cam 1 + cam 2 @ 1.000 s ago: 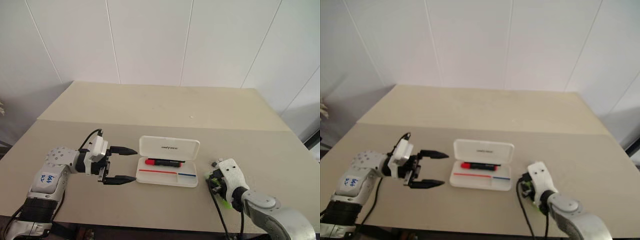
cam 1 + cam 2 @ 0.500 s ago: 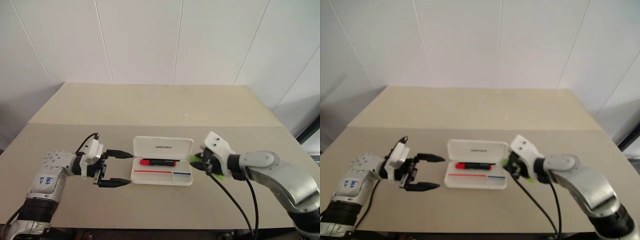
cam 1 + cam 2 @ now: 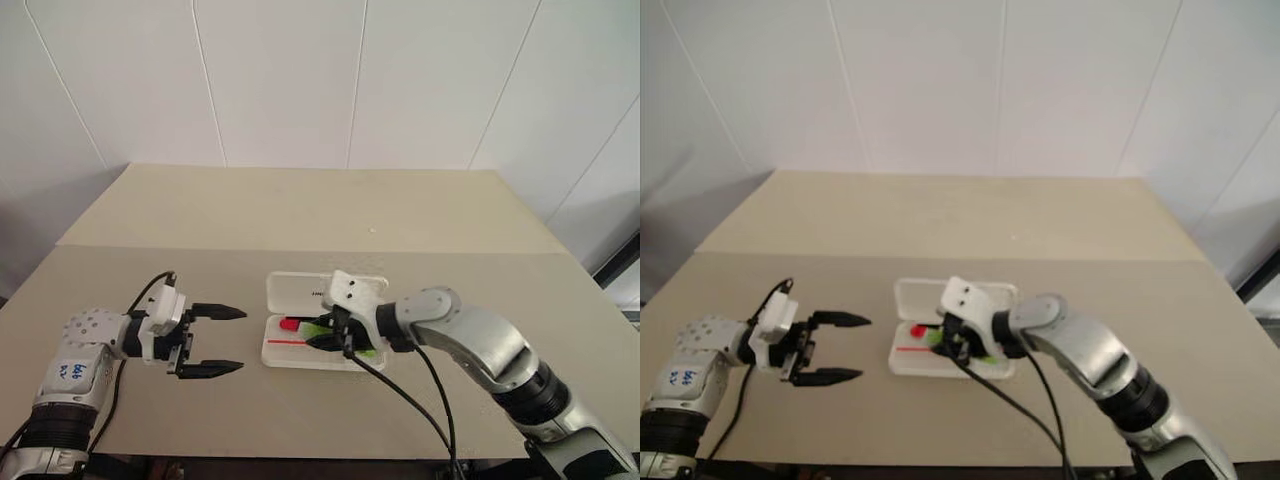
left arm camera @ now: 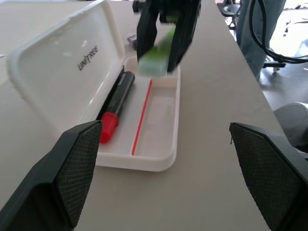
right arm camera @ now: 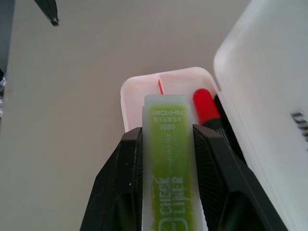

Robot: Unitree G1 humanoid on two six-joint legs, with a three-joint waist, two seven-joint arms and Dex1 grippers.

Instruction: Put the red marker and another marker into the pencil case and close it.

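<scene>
I find the white pencil case [image 3: 322, 322] lying open at the centre of the left eye frame, on the beige table [image 3: 300, 215]. Its lid [image 4: 62, 72] stands raised on the far side, lettering facing the camera.

The red marker [image 4: 117, 106] lies inside the tray along the lid's hinge side, red cap toward the left of the head view. A thin red stripe [image 4: 142, 118] runs along the tray floor just beside it.

My right arm reaches in from the lower right of the frame, forearm angled up and leftward, wrist bent so the right gripper [image 3: 335, 335] points left and slightly downward over the case. Its two black fingers [image 5: 126, 192] are clamped on the lime-green highlighter [image 5: 168, 159], one on each long side. The highlighter's paler end projects past the fingertips, over the tray's front compartment. I cannot say with confidence whether that end touches the tray floor or hangs just above it.

My left arm sits at the lower left of the frame, forearm roughly level, the left gripper [image 3: 213, 341] pointing right toward the case. Its fingers are spread wide with nothing between them, tips near the case's left end but apart from it.
</scene>
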